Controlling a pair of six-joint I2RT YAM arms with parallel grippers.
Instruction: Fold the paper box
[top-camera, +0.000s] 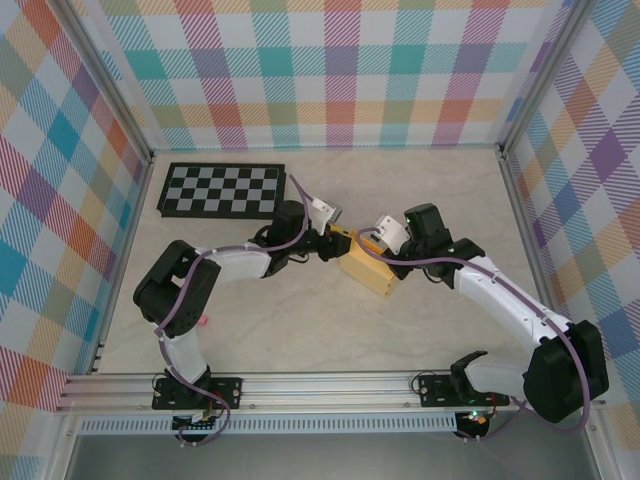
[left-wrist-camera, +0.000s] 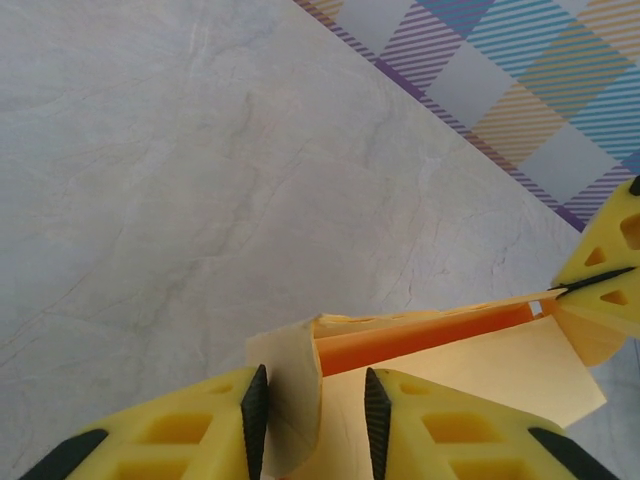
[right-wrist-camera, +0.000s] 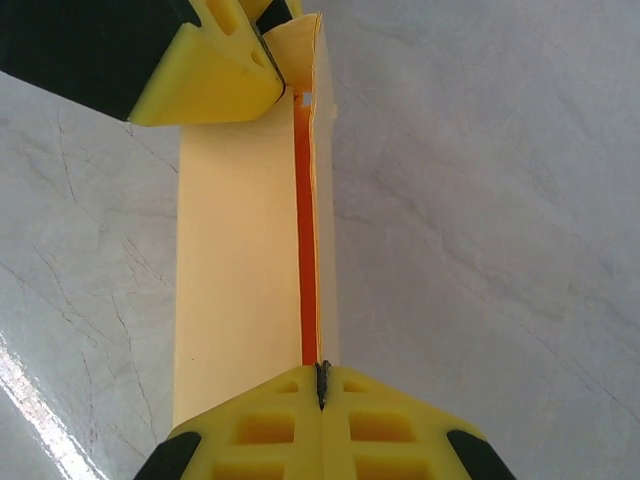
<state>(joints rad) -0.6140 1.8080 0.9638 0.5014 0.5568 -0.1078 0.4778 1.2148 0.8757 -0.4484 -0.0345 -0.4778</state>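
Note:
The paper box (top-camera: 367, 270), thin yellow-orange card, lies in the middle of the table between both arms. In the left wrist view its pale top panel (left-wrist-camera: 470, 365) and orange inner wall show. My left gripper (left-wrist-camera: 314, 400) is open at the box's left end, with a curled pale end flap (left-wrist-camera: 290, 385) between its jaws, lying against the left pad and apart from the right one. My right gripper (right-wrist-camera: 322, 375) is shut on the upright thin edge of the box (right-wrist-camera: 235, 260) at the other end. From above, the left gripper (top-camera: 338, 242) and right gripper (top-camera: 374, 240) meet over the box.
A black-and-white checkerboard (top-camera: 222, 190) lies at the back left. Plaid walls (top-camera: 340, 70) close in the back and both sides. The left gripper's yellow fingers (right-wrist-camera: 215, 70) show at the far end in the right wrist view. A metal rail (top-camera: 320, 385) runs along the near edge.

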